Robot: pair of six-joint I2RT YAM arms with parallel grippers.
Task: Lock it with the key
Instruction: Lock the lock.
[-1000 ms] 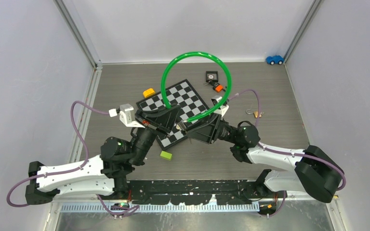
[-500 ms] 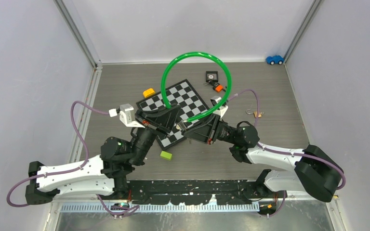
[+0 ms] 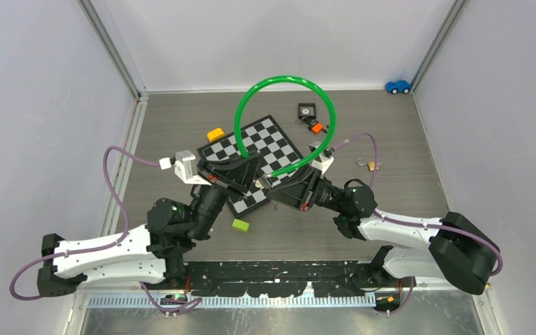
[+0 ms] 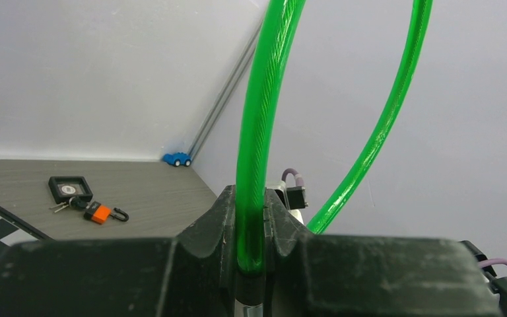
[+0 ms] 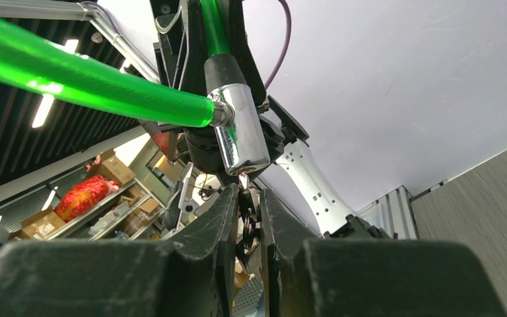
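Note:
A green cable lock (image 3: pixel 286 79) arches up over the table as a loop. My left gripper (image 4: pixel 251 218) is shut on one end of the cable, just above its black collar, and holds it upright. That end runs into a chrome lock cylinder (image 5: pixel 241 132), and the cable's other end enters the cylinder's side. A key (image 5: pixel 245 231) with a black head and a ring hangs from the bottom of the cylinder. My right gripper (image 5: pixel 249 198) sits right under the cylinder, its jaws narrowed around the key's head. In the top view both grippers meet over the checkerboard.
A checkerboard (image 3: pixel 251 150) lies under the grippers, with an orange block (image 3: pixel 215 134) at its far left corner and a green block (image 3: pixel 240 225) near its front. An orange padlock (image 3: pixel 314 127), a black square case (image 3: pixel 307 110), a brass padlock (image 3: pixel 370 165) and a blue toy car (image 3: pixel 397 86) lie further back.
My right gripper's jaws have closed in on the key. The left arm and the cable have stayed still.

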